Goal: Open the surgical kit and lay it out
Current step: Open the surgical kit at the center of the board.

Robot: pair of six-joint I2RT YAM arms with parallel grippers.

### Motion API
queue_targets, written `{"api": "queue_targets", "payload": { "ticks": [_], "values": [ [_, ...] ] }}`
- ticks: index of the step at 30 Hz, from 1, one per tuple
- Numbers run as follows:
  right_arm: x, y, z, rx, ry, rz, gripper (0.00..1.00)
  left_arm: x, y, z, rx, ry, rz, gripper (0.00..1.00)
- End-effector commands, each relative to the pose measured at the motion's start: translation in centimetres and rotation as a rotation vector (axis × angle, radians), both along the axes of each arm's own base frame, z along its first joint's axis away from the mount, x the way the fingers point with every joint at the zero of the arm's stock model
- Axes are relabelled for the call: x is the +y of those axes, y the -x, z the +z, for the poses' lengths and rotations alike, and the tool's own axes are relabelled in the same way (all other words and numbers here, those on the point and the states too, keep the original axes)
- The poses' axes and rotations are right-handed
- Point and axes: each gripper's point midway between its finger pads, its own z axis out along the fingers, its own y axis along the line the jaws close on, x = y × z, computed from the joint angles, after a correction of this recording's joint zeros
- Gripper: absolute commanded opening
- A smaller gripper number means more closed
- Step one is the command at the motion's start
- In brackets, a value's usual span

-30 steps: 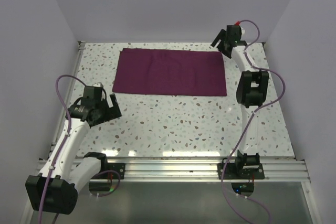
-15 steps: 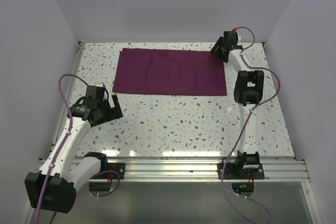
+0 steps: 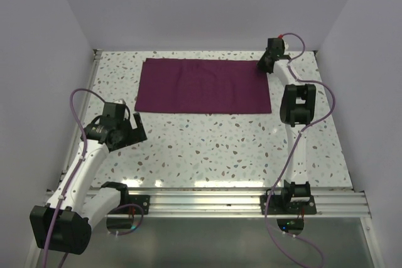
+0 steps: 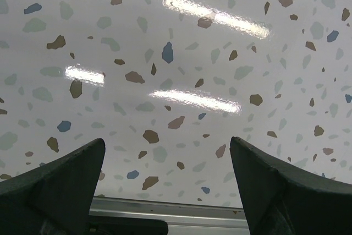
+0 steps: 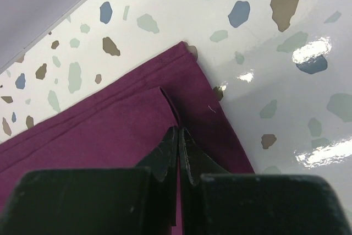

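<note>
The dark purple cloth wrap lies flat and folded at the back of the table. My right gripper is down on its far right corner. In the right wrist view the jaws are pressed together at the edge of the cloth's top flap, with a thin sliver of purple between them. My left gripper hangs open and empty over bare table at the left; its fingers stand wide apart. The steel tray and the instruments are hidden or out of view.
White speckled table with walls on three sides. A metal rail runs along the near edge and also shows in the left wrist view. The back wall's foot is close behind the cloth corner.
My right arm has moved left and down from above the table's back right to the cloth's far right corner. The left arm has barely shifted.
</note>
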Motion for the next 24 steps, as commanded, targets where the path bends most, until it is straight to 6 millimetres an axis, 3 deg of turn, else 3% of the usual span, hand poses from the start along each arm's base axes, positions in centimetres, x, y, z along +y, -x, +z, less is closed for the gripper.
{"api": "queue_targets", "payload": {
  "ticks": [1,8,10,11,13,15,16,17,18,19,21,24],
  "values": [
    [0.3,-0.2,1.0,-0.013,0.007,0.018,0.0,0.0,-0.4,0.4,-0.023,0.002,0.018,1.0],
    [1.4,0.5,3.6,-0.059,-0.036,0.064,0.0,0.2,-0.1,0.8,-0.026,-0.005,0.043,1.0],
    [2.5,1.3,3.9,-0.056,-0.048,0.087,0.0,0.5,0.0,1.1,-0.037,-0.013,0.054,1.0],
    [3.2,1.5,5.6,-0.085,-0.063,0.107,0.0,0.5,-0.1,1.4,-0.046,-0.011,0.061,1.0],
    [4.7,2.6,5.6,-0.072,-0.08,0.146,0.0,0.7,0.0,1.9,-0.059,-0.014,0.073,1.0],
    [5.7,3.3,7.5,-0.095,-0.094,0.172,0.0,0.6,-0.1,2.5,-0.079,-0.004,0.087,1.0],
    [6.6,4.3,6.9,-0.075,-0.097,0.193,0.0,0.6,-0.1,3.1,-0.094,0.002,0.092,1.0],
    [6.9,4.6,8.7,-0.106,-0.094,0.203,0.0,0.5,-0.1,3.4,-0.102,0.012,0.099,1.0],
    [7.3,5.1,9.2,-0.113,-0.092,0.21,0.0,0.5,-0.2,3.9,-0.117,0.019,0.103,1.0],
    [7.5,5.9,8.3,-0.091,-0.089,0.214,0.0,0.4,-0.2,4.5,-0.131,0.025,0.106,1.0],
    [7.4,6.6,9.8,-0.108,-0.082,0.207,0.0,0.4,0.1,5.1,-0.142,0.038,0.112,1.0],
    [7.0,7.6,10.1,-0.084,-0.073,0.189,0.0,0.3,0.7,6.0,-0.164,0.053,0.119,1.0]
  ]
}}
